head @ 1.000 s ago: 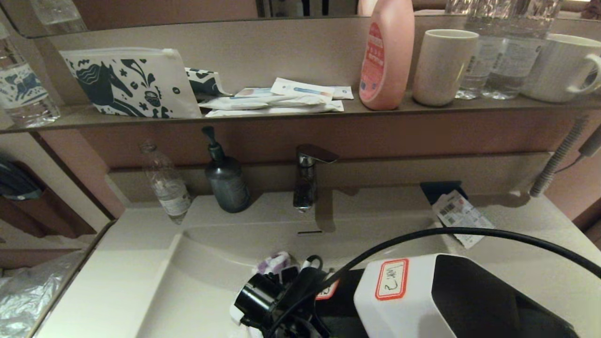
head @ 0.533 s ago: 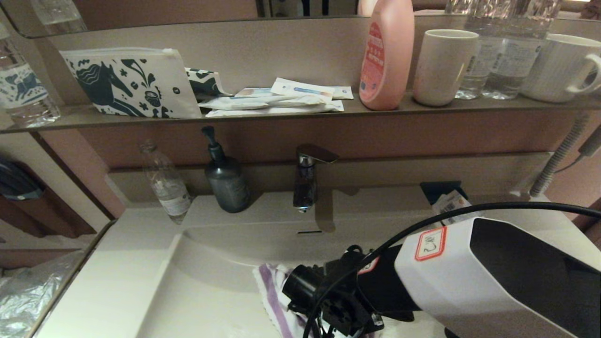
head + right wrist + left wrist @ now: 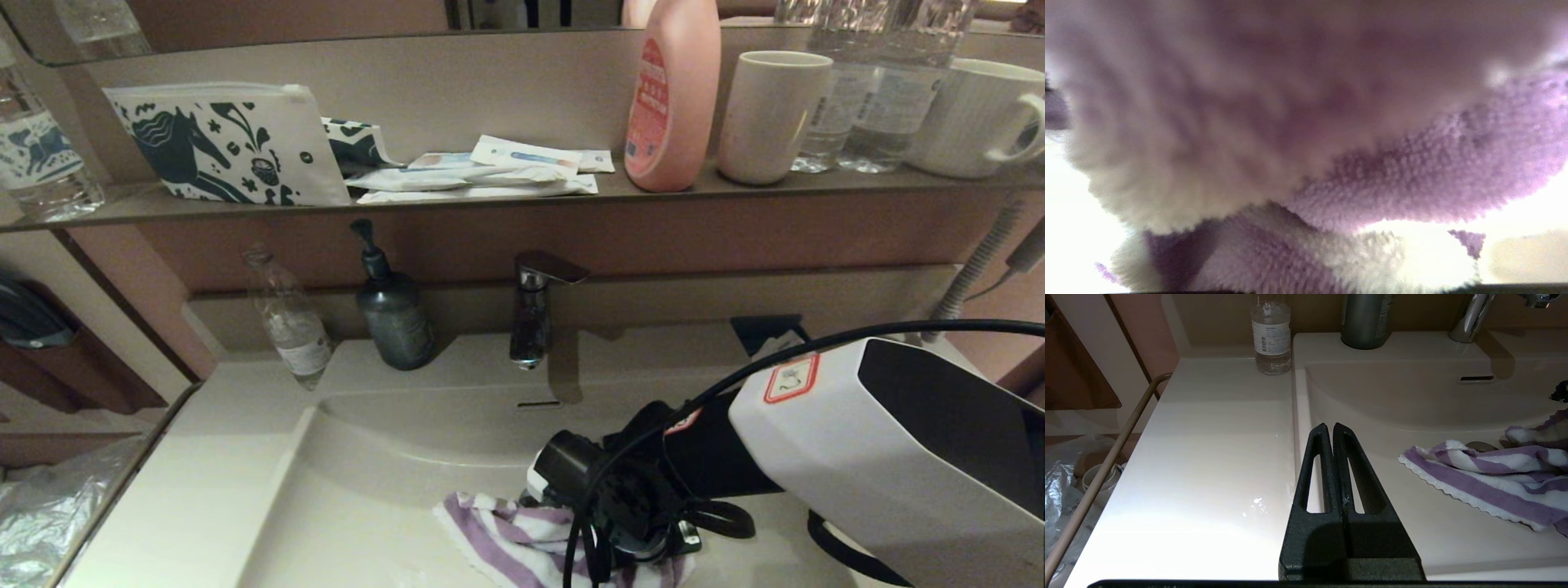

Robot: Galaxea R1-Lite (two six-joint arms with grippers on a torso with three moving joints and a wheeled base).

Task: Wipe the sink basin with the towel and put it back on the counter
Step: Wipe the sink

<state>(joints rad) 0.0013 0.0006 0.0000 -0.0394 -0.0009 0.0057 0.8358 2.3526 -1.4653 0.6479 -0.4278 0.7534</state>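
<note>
The left half of the sink basin (image 3: 359, 490) lies bare, and the bench (image 3: 1208, 457) to its left is open from front to back. At the back stand 3 obstacles: a clear bottle (image 3: 287, 318) in the bench's far right corner, a dark pump bottle (image 3: 393, 314) beside it, and the tap (image 3: 535, 306) over the basin's back wall. The towel (image 3: 522, 543) and the right gripper (image 3: 629, 523) pressed onto it fill the basin's middle and right. The left gripper (image 3: 1329, 430), fingers together, hangs over the basin's left rim.
</note>
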